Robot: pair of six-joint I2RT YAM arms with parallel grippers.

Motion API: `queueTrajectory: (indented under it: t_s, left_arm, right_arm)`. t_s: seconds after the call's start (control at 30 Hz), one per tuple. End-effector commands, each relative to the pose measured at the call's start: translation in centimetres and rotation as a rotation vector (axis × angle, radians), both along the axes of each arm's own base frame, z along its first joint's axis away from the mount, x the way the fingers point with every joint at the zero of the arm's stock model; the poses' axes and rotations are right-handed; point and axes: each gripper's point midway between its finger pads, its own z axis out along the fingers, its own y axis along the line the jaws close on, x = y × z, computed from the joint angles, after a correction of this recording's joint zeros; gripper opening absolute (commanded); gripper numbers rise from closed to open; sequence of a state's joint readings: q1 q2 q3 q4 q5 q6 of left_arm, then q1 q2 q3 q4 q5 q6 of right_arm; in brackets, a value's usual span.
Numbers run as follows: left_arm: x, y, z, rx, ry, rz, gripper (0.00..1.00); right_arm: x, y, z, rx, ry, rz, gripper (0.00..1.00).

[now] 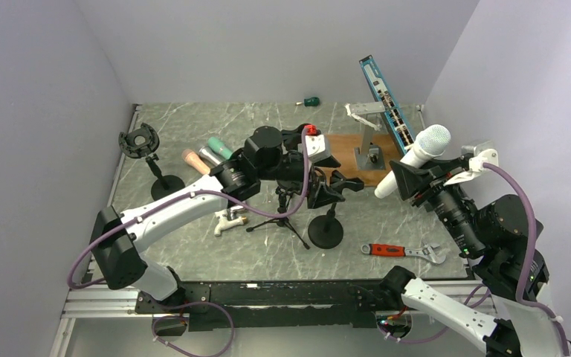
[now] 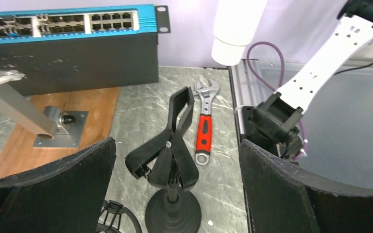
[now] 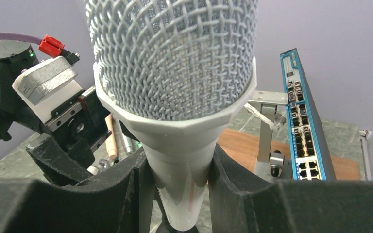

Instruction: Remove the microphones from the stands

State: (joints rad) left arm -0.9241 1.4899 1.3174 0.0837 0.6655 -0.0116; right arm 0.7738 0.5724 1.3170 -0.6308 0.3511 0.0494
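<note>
- Top external: microphone point(image 1: 425, 145) is in the air to the right of the stand point(image 1: 326, 232), well apart from it, clamped in the right gripper point(image 1: 405, 178); left gripper point(image 1: 326, 186) at the stand's clip
- Left wrist: left fingers point(image 2: 53, 189) spread wide either side of the stand's clip, not touching it; wrench point(image 2: 203, 131) lies just right of the stand, network switch point(image 2: 68, 22) behind it
- Right wrist: right fingers point(image 3: 121, 194) closed on the microphone handle below the mesh head
</note>
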Motion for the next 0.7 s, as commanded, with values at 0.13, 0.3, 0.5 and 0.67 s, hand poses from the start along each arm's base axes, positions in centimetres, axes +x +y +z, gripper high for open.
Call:
queueTrajectory:
  t_s: [0.13,0.3,0.5,0.67]
  left_arm:
    - [1.3,-2.0,0.5,0.061,-0.087,0.133,0.84]
    - [1.4,-2.9,-1.6,0.126,-0.069,0.139,0.39]
    - [0.2,-3.9,-6.3,0.194,-0.015,0.115,0.04]
    - [-0.8,-3.7,-10.8,0.252,0.039,0.118,0.00]
  right_arm:
    - [-0.8,-0.9,0.9,0.054,-0.028,-0.008,0.00]
    - [-1.2,-1.1,1.1,0.060,-0.032,-0.001,0.00]
    - [-1.3,-1.3,0.9,0.069,-0.035,-0.001,0.00]
    - [-1.2,-1.0,0.3,0.058,-0.018,0.004,0.00]
